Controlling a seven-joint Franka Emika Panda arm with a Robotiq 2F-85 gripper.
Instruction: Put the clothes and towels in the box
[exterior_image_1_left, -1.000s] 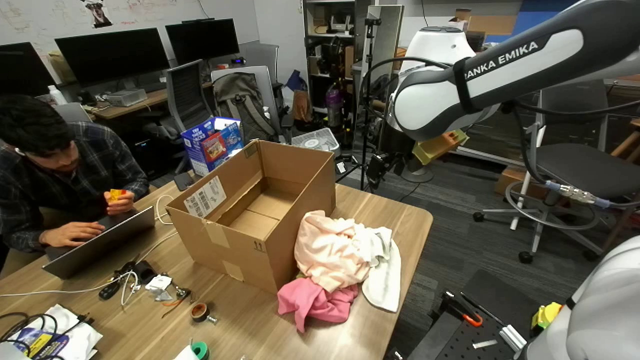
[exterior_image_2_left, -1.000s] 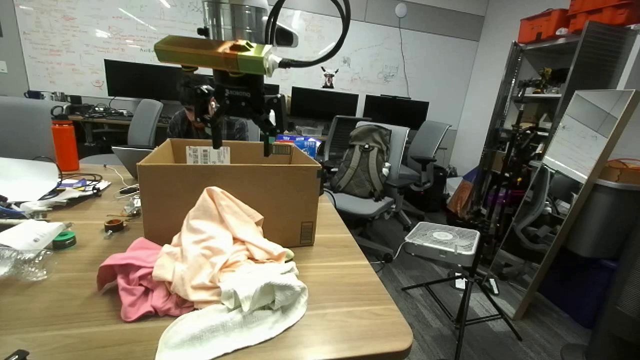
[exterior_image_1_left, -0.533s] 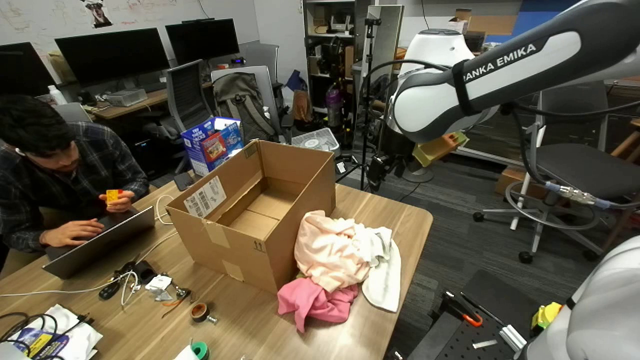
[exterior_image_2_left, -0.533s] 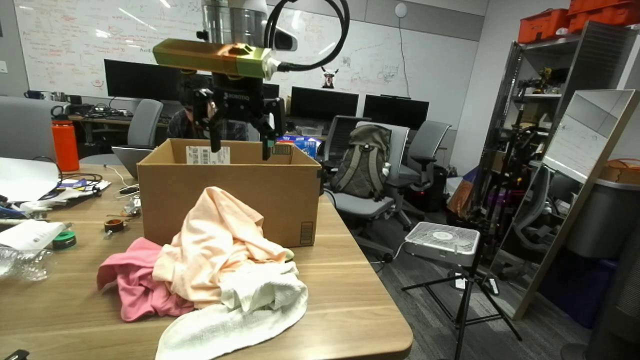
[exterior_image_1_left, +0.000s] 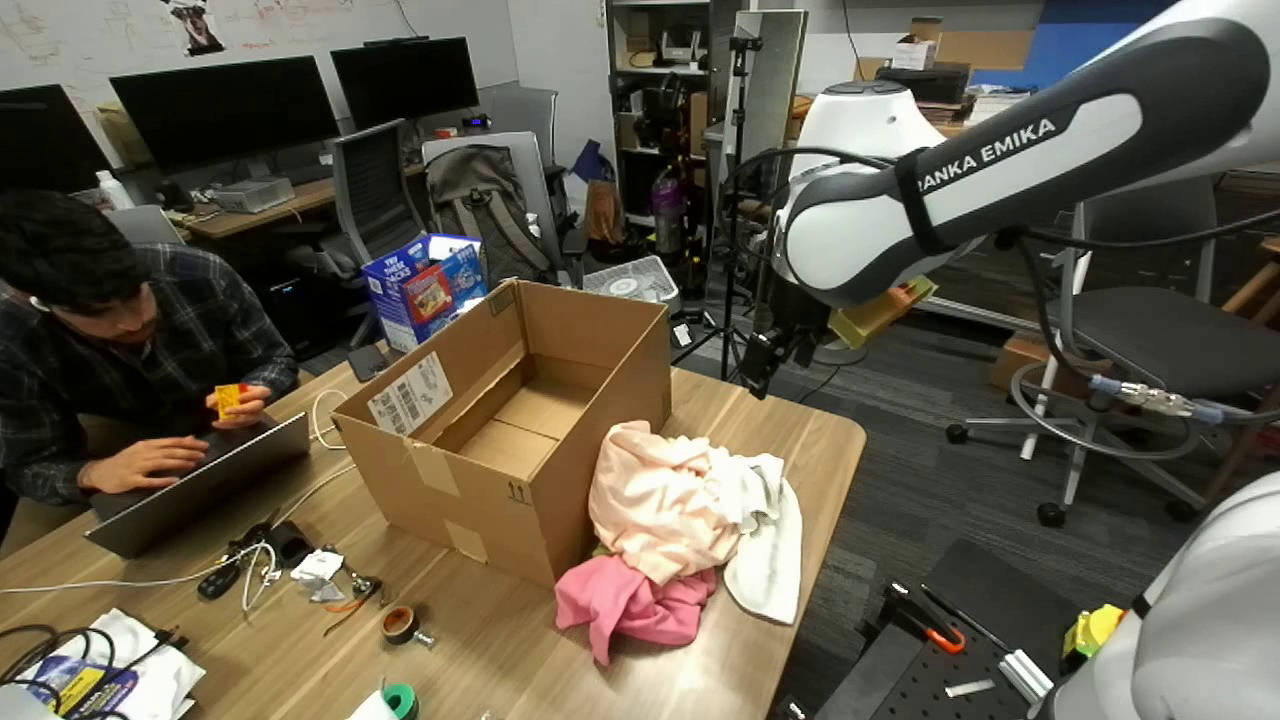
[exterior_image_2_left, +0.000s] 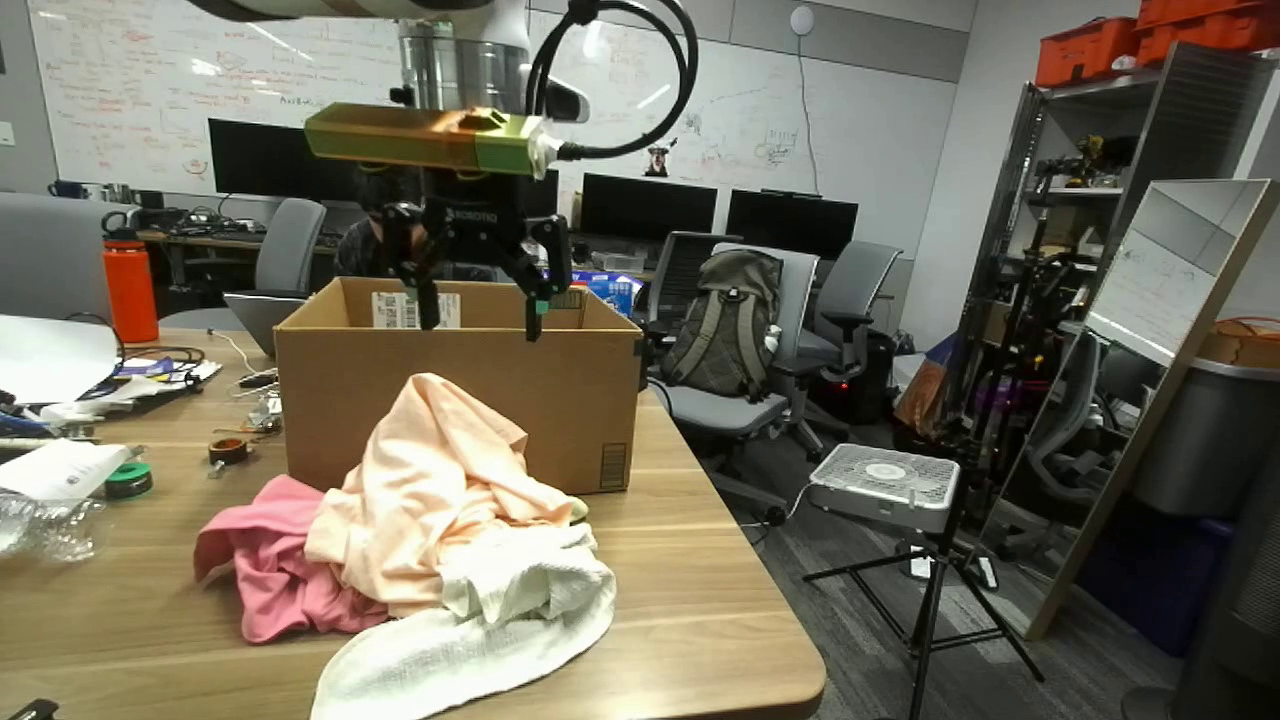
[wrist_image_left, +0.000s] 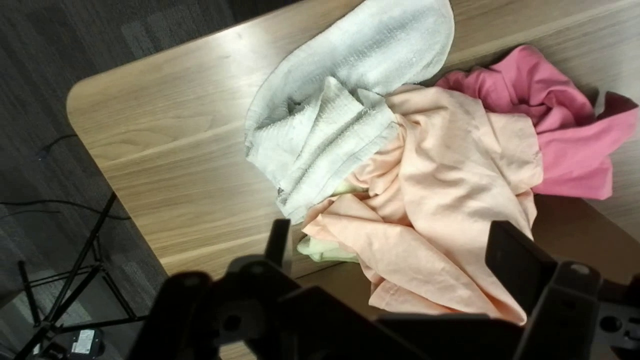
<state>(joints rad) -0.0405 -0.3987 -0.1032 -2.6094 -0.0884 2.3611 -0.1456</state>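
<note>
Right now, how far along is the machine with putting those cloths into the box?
Nothing looks done: no cloth shows in the visible part of the box. Nothing is in hand: the end effector hangs open above the cloths. Left: the peach cloth, white cloth, pink cloth and a mostly hidden pale green cloth, all heaped on the table beside the box.

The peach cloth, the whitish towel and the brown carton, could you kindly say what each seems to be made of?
Peach cloth: matte, smooth fabric, perhaps cotton, judging by its soft creases.
Whitish towel: matte, probably cotton or similar, given its ribbed surface.
Brown carton: matte cardboard, from its stiff walls, tape strips and printed arrows.
</note>
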